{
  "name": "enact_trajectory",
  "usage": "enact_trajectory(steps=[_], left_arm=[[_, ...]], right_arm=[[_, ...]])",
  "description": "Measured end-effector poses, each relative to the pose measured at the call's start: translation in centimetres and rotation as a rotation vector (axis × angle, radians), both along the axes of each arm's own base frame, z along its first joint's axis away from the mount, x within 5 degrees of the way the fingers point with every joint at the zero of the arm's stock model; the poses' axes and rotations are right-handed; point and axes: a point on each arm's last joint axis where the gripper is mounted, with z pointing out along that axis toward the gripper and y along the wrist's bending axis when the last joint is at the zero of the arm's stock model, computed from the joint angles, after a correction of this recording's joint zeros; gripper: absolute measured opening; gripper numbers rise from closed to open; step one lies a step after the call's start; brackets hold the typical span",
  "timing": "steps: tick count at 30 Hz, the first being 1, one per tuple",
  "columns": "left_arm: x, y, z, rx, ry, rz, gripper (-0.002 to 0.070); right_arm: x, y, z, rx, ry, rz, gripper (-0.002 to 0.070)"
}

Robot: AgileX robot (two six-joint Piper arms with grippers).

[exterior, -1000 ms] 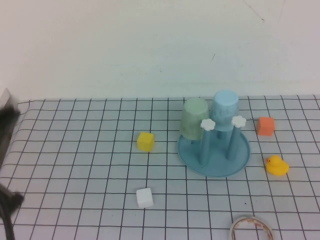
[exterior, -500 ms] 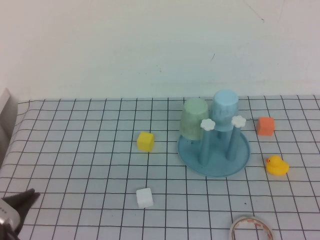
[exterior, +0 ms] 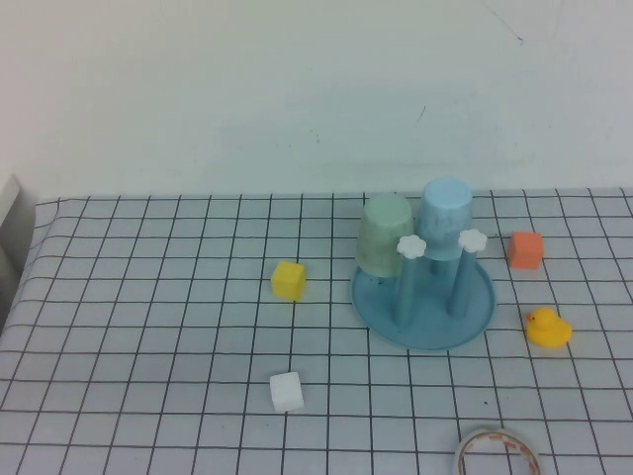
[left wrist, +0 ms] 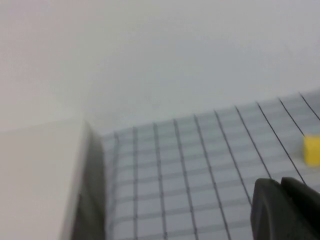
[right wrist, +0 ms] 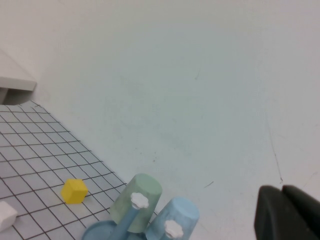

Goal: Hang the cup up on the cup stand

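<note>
The light sky-blue cup (exterior: 446,218) sits upside down over a peg of the cup stand (exterior: 435,332), right of a pale green cup (exterior: 384,234) that is also upside down on the stand. Two free blue pegs with white flower caps (exterior: 411,245) stand in front of them. In the right wrist view the cup (right wrist: 175,215) and the green cup (right wrist: 137,197) show low down, with my right gripper (right wrist: 282,192) shut, empty and well away from them. My left gripper (left wrist: 281,187) is shut and empty over the grid cloth near the table's left side. Neither arm shows in the high view.
On the grid cloth lie a yellow cube (exterior: 288,280), a white cube (exterior: 286,392), an orange cube (exterior: 526,249), a yellow duck (exterior: 547,328) and a tape roll (exterior: 497,453) at the front edge. A white box (exterior: 8,213) stands at the far left.
The left arm's dark shape at the lower left of the high view has drawn back out of sight. The cups and the stand have not moved.
</note>
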Motion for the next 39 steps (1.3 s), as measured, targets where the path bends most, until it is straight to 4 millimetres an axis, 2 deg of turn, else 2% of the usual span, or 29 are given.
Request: enact_trajectory(steps=[4,8,14,23,31,35,39], left_arm=[[-1.6,0.8,0.1,-0.037,-0.131,0.066,0.0000],[-2.3,0.9,-0.9,-0.101,-0.186,0.097,0.0000],[-2.0,0.8,-2.6,-0.180,-0.197,0.145,0.0000],[-1.7,0.3,-3.4,-0.195,-0.247,0.093,0.0000],[-1.5,0.0,-6.3,-0.082,-0.199,0.046,0.0000],[-1.6,-0.2,-8.3,-0.120,-0.170,0.034,0.0000],[-1.7,-0.3,-9.1,-0.147,-0.119,0.024,0.0000]], right_arm=[[0.0,0.0,0.0,0.001,0.001,0.000,-0.0001],[0.0,0.0,0.0,0.001,0.001,0.000,-0.0001],[0.0,0.0,0.0,0.001,0.001,0.000,-0.0001],[0.0,0.0,0.0,0.001,0.001,0.000,-0.0001],[0.0,0.0,0.0,0.001,0.001,0.000,-0.0001],[0.0,0.0,0.0,0.001,0.001,0.000,-0.0001],[0.0,0.0,0.0,0.001,0.001,0.000,-0.0001]])
